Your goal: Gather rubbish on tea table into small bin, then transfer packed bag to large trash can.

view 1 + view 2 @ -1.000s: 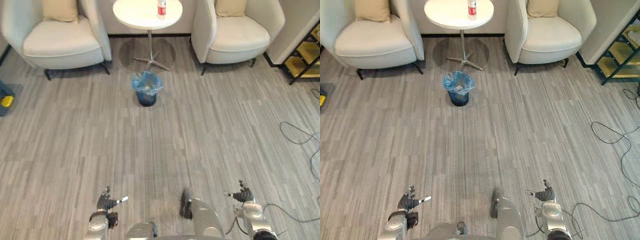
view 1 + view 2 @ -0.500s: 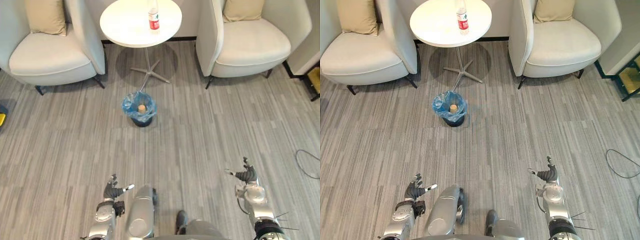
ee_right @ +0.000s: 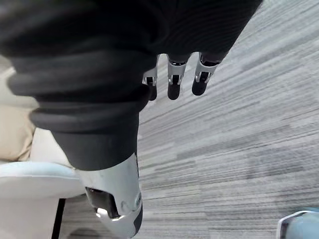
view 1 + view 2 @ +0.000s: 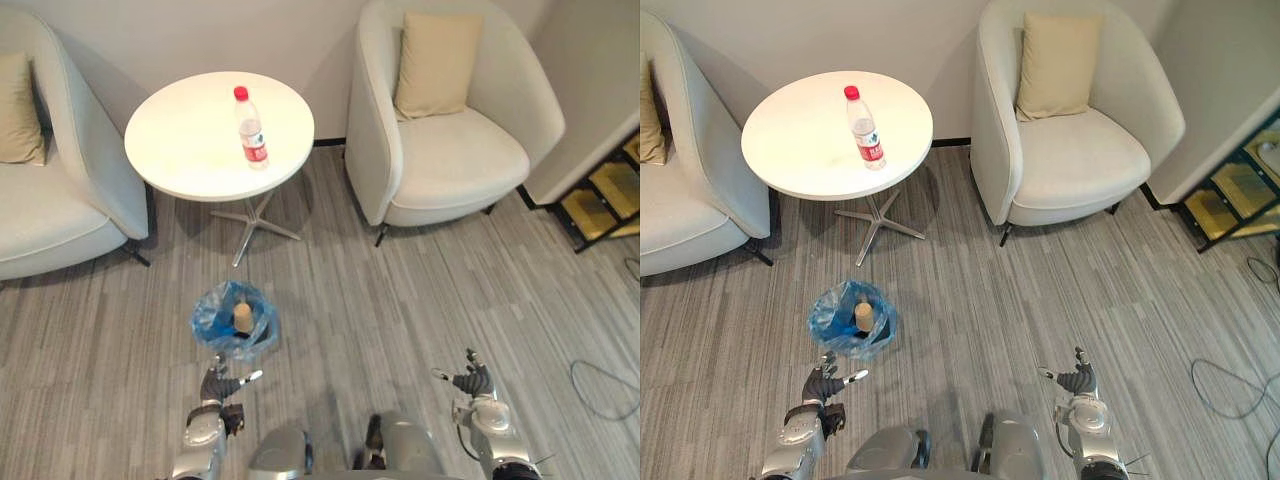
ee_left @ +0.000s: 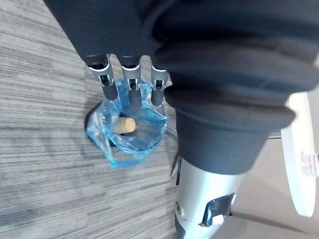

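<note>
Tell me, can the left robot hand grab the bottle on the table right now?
Probably not yet. The left robot hand hangs low near the blue-bagged bin, while the bottle stands on the white table well beyond it. Nothing blocks the way; the robot likely needs to step closer.

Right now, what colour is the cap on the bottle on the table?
Red. The cap tops the bottle; it shows best in the left eye view.

**A:** What stands on the round white desk (image 4: 190, 140)?
**B:** One clear bottle (image 4: 250, 128) with a red cap, upright, near the middle.
**A:** And on the grey plank floor (image 4: 400, 290)?
**B:** A small bin (image 4: 208, 318) lined with a blue bag, before the desk's foot. A left armchair (image 4: 50, 220) and a right armchair (image 4: 450, 160) flank the desk.
</note>
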Robot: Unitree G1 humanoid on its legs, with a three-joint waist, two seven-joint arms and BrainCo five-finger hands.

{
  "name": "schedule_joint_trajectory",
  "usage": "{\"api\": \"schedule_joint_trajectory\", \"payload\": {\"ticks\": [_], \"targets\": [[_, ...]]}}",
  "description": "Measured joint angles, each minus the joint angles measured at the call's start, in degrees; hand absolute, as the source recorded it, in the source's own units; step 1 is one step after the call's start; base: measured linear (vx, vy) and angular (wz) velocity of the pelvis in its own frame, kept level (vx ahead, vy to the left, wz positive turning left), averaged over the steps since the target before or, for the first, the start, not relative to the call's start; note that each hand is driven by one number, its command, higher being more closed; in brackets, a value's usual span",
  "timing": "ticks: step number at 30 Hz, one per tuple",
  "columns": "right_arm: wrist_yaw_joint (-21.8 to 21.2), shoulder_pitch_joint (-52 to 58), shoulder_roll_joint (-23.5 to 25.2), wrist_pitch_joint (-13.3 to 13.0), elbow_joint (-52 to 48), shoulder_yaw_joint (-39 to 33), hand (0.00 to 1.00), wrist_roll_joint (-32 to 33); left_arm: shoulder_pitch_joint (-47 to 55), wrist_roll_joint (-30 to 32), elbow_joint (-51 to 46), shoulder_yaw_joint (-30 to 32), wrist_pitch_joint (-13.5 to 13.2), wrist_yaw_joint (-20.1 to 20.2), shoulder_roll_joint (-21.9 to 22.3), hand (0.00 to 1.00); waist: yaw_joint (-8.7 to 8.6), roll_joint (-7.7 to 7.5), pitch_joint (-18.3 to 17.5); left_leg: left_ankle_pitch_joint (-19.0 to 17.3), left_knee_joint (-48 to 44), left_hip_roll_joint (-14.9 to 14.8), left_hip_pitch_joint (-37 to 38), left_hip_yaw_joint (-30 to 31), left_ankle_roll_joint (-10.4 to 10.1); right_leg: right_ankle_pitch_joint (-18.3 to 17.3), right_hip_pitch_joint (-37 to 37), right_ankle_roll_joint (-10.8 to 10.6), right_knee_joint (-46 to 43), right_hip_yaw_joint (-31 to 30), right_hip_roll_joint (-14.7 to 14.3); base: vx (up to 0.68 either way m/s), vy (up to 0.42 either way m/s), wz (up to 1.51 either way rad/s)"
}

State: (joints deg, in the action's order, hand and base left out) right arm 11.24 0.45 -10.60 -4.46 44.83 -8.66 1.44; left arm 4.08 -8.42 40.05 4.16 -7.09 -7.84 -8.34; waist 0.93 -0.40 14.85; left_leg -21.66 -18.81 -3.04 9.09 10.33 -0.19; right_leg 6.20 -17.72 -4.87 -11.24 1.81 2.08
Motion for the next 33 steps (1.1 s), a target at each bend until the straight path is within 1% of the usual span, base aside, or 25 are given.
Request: {"api": "schedule_joint_trajectory", "payload": {"ticks": [1, 2, 3, 4, 5, 6, 7, 9, 10, 11, 12, 13, 14, 17, 19, 20, 21, 23, 24, 26, 27, 28, 29, 30, 33], "targets": [[0.0, -0.3, -0.5, 0.1, 0.2, 0.0, 0.00, 0.0, 0.0, 0.0, 0.6, 0.0, 0.1, 0.0, 0.9, 0.00, 0.13, 2.01, 0.0, -0.3, -1.1, -1.5, 0.4, 0.9, -0.4, -1.4, 0.4, 1.5, -1.3, 1.1, -1.4, 0.65, -0.288, 0.44], [-0.1, -1.6, -0.1, 0.3, 0.1, 0.1, 0.00, 0.0, 0.5, 0.0, 0.6, 0.1, 0.0, 0.0, 1.0, 0.00, 0.99, 2.62, -0.4, 1.6, -5.8, -3.1, -1.8, 1.0, -3.2, -3.9, 0.0, 3.1, -4.7, 2.4, -2.2, 0.61, -0.276, 0.42], [-0.1, -2.0, 0.3, 0.4, -0.7, 0.3, 0.00, 0.0, 0.2, 0.0, 0.6, 0.4, 0.1, 0.0, 1.6, 0.00, 0.77, 2.77, -0.3, 6.4, -14.5, -3.1, -5.5, 0.5, -4.9, -6.5, 1.5, 4.5, -6.4, 4.6, -2.2, 0.58, -0.279, 0.58], [-0.1, -1.8, 0.3, 0.4, -1.2, 0.5, 0.00, 0.1, 0.1, 0.0, 0.6, 0.6, 0.1, 0.0, 2.2, 0.00, 0.76, 2.78, -0.1, 10.3, -20.5, -3.2, -8.0, -0.1, -4.9, -7.5, 3.6, 4.9, -6.0, 5.4, -2.1, 0.56, -0.280, 0.81], [0.0, -1.3, 0.7, 0.4, -2.7, 0.8, 0.00, 0.2, 0.3, 0.0, 0.5, 1.0, 0.0, 0.0, 3.3, 0.00, 1.78, 2.82, 0.1, 14.9, -31.5, -5.8, -12.8, -3.2, -4.7, -8.8, 8.5, 6.0, -4.2, 6.7, -2.5, 0.53, -0.241, 0.63], [0.2, -1.0, 1.1, 0.4, -3.7, 0.7, 0.00, 0.3, 0.4, 0.0, 0.4, 1.0, 0.0, 0.0, 3.5, 0.00, 2.22, 2.89, 0.4, 13.0, -35.5, -7.4, -14.7, -5.9, -3.9, -9.0, 11.0, 6.4, -3.3, 7.2, -2.9, 0.52, -0.211, 0.60], [0.5, -0.9, 1.8, -0.1, -4.6, 0.7, 0.00, 0.4, 0.5, 0.0, 0.5, 0.8, 0.1, 0.0, 3.6, 0.00, 3.03, 1.99, 0.9, 9.7, -38.6, -8.8, -17.8, -9.4, -3.6, -9.4, 15.3, 7.0, -1.6, 7.9, -2.9, 0.45, -0.173, 0.46], [1.2, -1.1, 1.8, -1.6, -5.8, 0.6, 0.00, 0.7, 0.6, 0.0, 0.0, 0.3, 0.1, 0.0, 3.6, 0.00, 3.27, 0.51, 0.8, 7.5, -33.3, -8.0, -22.8, -14.3, -3.0, -9.6, 20.0, 6.7, 2.2, 9.9, -1.7, 0.43, -0.136, 0.50], [1.4, -1.3, 1.7, -2.0, -6.9, 0.1, 0.00, 0.7, 0.6, 0.0, -0.4, 0.3, 0.0, 0.0, 3.7, 0.00, 3.22, 0.51, 1.0, 7.5, -25.3, -7.8, -24.9, -18.4, -3.0, -10.1, 21.8, 6.0, 3.8, 11.7, -1.2, 0.42, -0.066, 0.57], [1.5, -0.9, 0.8, -2.0, -8.1, -0.4, 0.00, 0.7, 0.6, 0.0, -0.4, 0.0, 0.1, 0.0, 3.8, 0.00, 2.94, 1.33, 0.8, 9.6, -15.0, -7.3, -26.0, -22.6, -3.9, -11.4, 23.3, 4.7, 4.7, 13.5, -1.3, 0.34, -0.012, 0.53], [1.7, -0.3, 0.4, -2.1, -8.5, -0.6, 0.00, 0.7, 1.1, 0.1, -0.5, -0.3, 0.1, 0.0, 4.0, 0.00, 2.94, 2.36, 0.4, 14.5, -9.4, -7.1, -26.3, -24.6, -3.0, -12.5, 23.8, 3.9, 4.6, 14.1, -2.1, 0.34, 0.038, 0.47], [2.4, 0.3, 0.3, -1.8, -9.0, -0.9, 0.00, 0.7, 1.8, 0.1, -1.5, -0.2, 0.0, 0.0, 4.1, 0.00, 3.13, 3.37, 0.2, 17.8, -6.5, -6.8, -26.6, -26.0, 3.6, -15.9, 24.7, 3.0, 3.8, 14.2, -3.0, 0.32, 0.063, 0.57], [2.5, 0.9, 1.1, -1.6, -9.5, -0.8, 0.00, 0.5, 1.7, 0.1, -1.5, -0.1, 0.1, 0.0, 3.6, 0.00, 3.05, 1.82, 0.1, 16.9, -6.2, -4.5, -26.5, -25.2, 3.9, -17.9, 24.4, 2.1, 1.8, 14.6, -0.8, 0.32, 0.075, 0.58], [2.5, 0.9, 1.3, -1.6, -11.9, 0.5, 0.00, -1.1, 2.4, 0.2, -1.2, -0.7, 0.3, 0.1, 3.8, 0.00, 2.95, 0.41, 0.3, 13.9, -4.8, -0.8, -25.0, -24.3, 5.0, -21.4, 20.9, -0.5, -10.7, 15.0, 4.1, 0.29, 0.052, 0.54], [2.3, 0.6, 1.5, -1.6, -13.5, 2.6, 0.00, -2.3, 4.0, 0.2, -1.2, -1.8, 0.3, 0.1, 3.2, 0.00, 2.91, -0.02, 0.4, 12.2, -4.1, 0.9, -21.7, -23.4, 5.6, -20.0, 17.1, -1.7, -24.1, 13.5, 7.2, 0.27, 0.086, 0.30], [2.2, 0.7, 1.6, -1.6, -14.3, 3.1, 0.00, -2.7, 4.4, 0.2, -1.2, -2.1, 0.4, 0.1, 3.0, 0.00, 2.73, -0.01, 0.4, 11.7, -4.1, 1.3, -20.6, -22.6, 5.9, -19.2, 15.7, -2.1, -28.3, 12.6, 7.8, 0.38, 0.080, 0.59], [2.2, 1.3, 2.0, -1.7, -16.1, 3.4, 0.00, -3.6, 4.6, 0.3, -1.2, -2.6, 0.3, 0.2, 2.4, 0.00, 2.16, -0.03, 0.3, 10.9, -4.0, 2.1, -18.9, -20.4, 6.1, -20.7, 14.1, -1.4, -32.3, 10.1, 7.1, 0.31, 0.043, 0.85], [2.1, 1.5, 2.2, -1.9, -19.4, 5.1, 0.00, -4.4, 4.4, 0.3, -1.2, -2.7, 0.2, 0.1, 2.2, 0.00, 1.08, -0.45, 0.0, 10.7, -3.7, 2.7, -18.0, -17.6, 6.0, -22.8, 11.1, -1.6, -31.4, 6.9, 5.2, 0.29, 0.008, 1.10], [2.1, 1.4, 2.2, -2.7, -21.6, 5.8, 0.00, -4.4, 3.9, 0.3, -1.1, -2.8, 0.3, 0.1, 1.3, 0.00, 1.09, -0.87, -0.2, 10.9, -2.9, 3.5, -17.2, -15.2, 5.8, -23.2, 8.3, -1.5, -27.0, 4.3, 4.1, 0.28, -0.028, 0.94], [2.0, 1.0, 2.2, -3.3, -21.8, 6.1, 0.00, -4.6, 3.4, 0.3, -1.1, -3.6, 0.2, 0.1, 1.4, 0.00, 1.14, -0.92, -0.2, 11.0, -2.2, 4.0, -15.8, -12.6, 5.5, -22.9, 7.4, -1.5, -18.4, 1.4, 2.6, 0.32, -0.076, 0.91], [2.0, 1.0, 2.2, -3.4, -22.4, 6.5, 0.00, -5.0, 3.2, 0.3, -1.1, -4.1, 0.0, 0.1, 1.3, 0.00, 1.34, -0.94, -0.2, 10.6, -2.0, 4.2, -14.7, -11.7, 4.5, -20.8, 7.5, -0.6, -12.8, 1.0, 2.1, 0.29, -0.101, 0.82], [1.9, 1.1, 2.3, -3.4, -22.9, 6.8, 0.00, -5.5, 3.2, 0.3, -1.1, -4.1, -0.2, 0.1, 1.2, 0.00, 1.65, -1.12, -0.3, 10.2, -2.0, 4.3, -14.3, -11.7, 3.8, -18.2, 7.6, -0.1, -9.9, 1.2, 2.2, 0.27, -0.124, 0.64], [1.4, 1.2, 2.5, -3.6, -23.6, 7.6, 0.00, -6.6, 3.8, 0.3, -1.0, -4.2, -0.5, 0.1, 0.9, 0.00, 1.84, -1.95, -0.8, 9.5, -2.2, 4.9, -13.8, -11.5, 2.7, -12.3, 7.5, 0.5, -6.0, 1.1, 2.5, 0.27, -0.163, 0.51], [0.9, 1.1, 2.3, -4.0, -23.8, 8.7, 0.00, -7.3, 3.8, 0.3, 0.4, -4.1, -0.6, 0.1, 1.3, 0.00, 1.55, -1.46, -1.1, 8.8, -2.1, 4.9, -12.9, -10.4, 1.7, -9.2, 8.0, 1.2, -5.6, 1.7, 2.8, 0.32, -0.213, 0.39], [-0.1, 0.5, 2.0, -4.3, -26.2, 11.0, 0.00, -9.0, 5.4, 0.8, 0.6, -4.6, -0.9, 0.3, 1.9, 0.00, 1.94, 0.45, -2.1, 8.5, 0.0, 2.7, -12.7, -9.2, 0.9, -8.2, 9.6, 2.6, -1.3, 2.9, 0.7, 0.21, -0.175, 0.10]]}}
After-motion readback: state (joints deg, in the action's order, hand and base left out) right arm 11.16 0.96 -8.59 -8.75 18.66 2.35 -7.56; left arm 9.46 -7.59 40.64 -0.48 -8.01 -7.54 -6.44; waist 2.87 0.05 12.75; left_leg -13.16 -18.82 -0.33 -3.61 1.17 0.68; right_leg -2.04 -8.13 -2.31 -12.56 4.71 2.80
